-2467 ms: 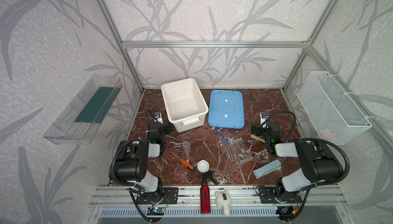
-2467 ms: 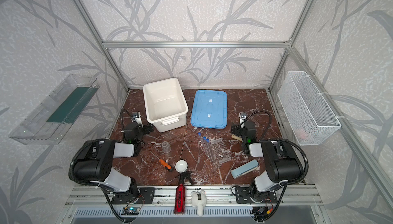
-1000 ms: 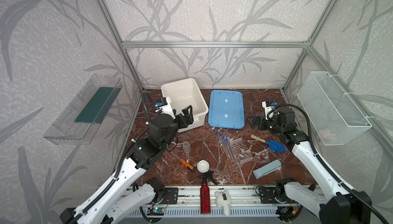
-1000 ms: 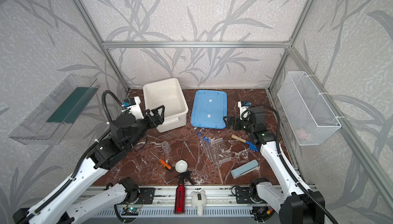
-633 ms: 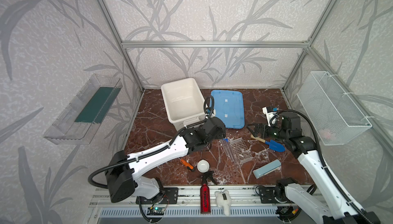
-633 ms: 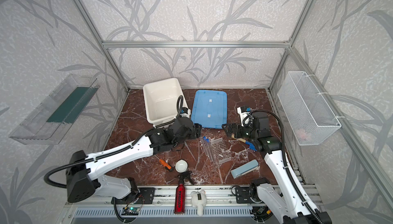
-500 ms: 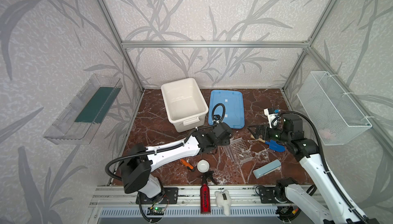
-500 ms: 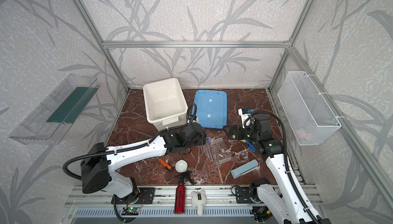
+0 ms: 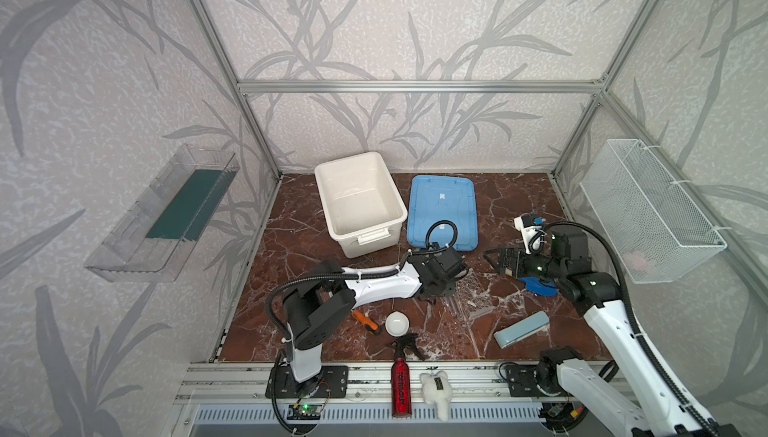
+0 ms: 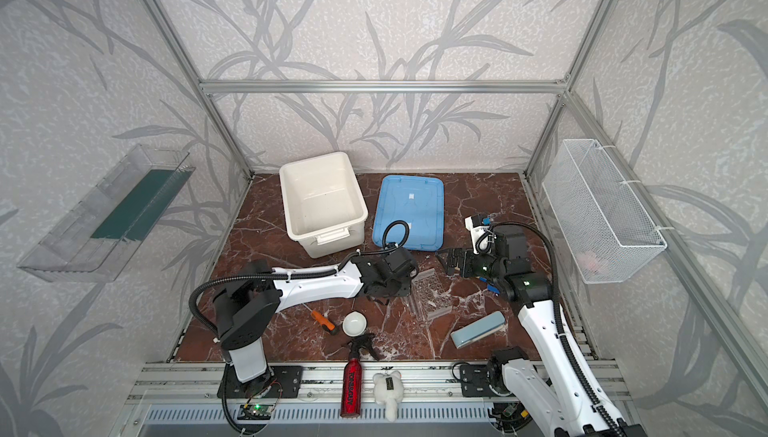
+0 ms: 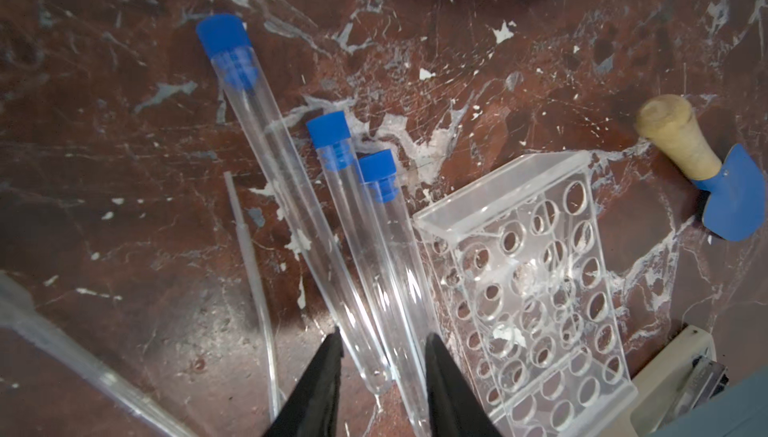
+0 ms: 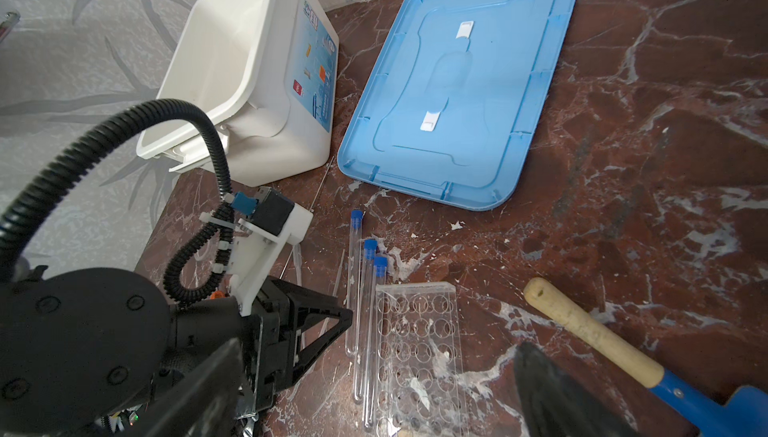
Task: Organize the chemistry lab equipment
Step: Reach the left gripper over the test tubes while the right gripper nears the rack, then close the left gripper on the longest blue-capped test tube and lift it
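Three clear blue-capped tubes are laid flat side by side (caps together) against a clear plastic rack; a small white dish is set apart.

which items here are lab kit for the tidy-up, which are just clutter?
Lab kit:
- three clear blue-capped tubes
- clear plastic perforated tube rack
- small white round dish
- thin clear rod

Clutter:
- orange-handled screwdriver
- red spray bottle with black trigger
- blue trowel with wooden handle
- white plush toy
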`<state>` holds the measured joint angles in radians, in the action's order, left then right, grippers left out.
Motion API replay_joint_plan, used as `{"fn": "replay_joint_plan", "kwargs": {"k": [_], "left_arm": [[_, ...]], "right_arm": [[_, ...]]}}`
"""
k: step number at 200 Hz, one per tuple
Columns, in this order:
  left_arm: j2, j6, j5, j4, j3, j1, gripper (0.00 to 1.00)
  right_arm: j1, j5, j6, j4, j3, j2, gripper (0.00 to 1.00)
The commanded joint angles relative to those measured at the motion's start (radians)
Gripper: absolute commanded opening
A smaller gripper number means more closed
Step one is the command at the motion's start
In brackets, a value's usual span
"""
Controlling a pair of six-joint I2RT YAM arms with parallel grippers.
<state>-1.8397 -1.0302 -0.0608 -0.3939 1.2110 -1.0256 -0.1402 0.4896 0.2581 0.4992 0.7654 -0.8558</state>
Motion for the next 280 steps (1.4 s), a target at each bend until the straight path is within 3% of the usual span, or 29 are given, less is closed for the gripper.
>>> {"fn": "replay_joint_plan", "kwargs": {"k": [1,37,129,166,280], "left_arm": [[-0.020,-0.042,-0.022,-0.029,0.018,0.002,0.32],[-0.045,-0.048,-0.006,-0.026,0.018,0.015,0.31],[-0.115,0.023,-0.114,-0.173,0.132,0.011,0.27],[-0.132,0.017,-0.117,-0.200,0.134,0.021,0.23],[-0.198,0.026,-0.057,-0.196,0.156,0.045,0.24]], "right_arm": [[-0.003,-0.006,0.004,0.000,-0.006,0.014,1.00],[-0.003,-0.011,0.004,0.001,-0.009,0.010,1.00],[-0.004,-0.048,0.001,0.009,-0.007,0.007,1.00],[-0.003,-0.059,-0.002,0.015,-0.004,0.000,1.00],[-0.003,-0.057,-0.003,0.013,-0.005,-0.003,1.00]]}}
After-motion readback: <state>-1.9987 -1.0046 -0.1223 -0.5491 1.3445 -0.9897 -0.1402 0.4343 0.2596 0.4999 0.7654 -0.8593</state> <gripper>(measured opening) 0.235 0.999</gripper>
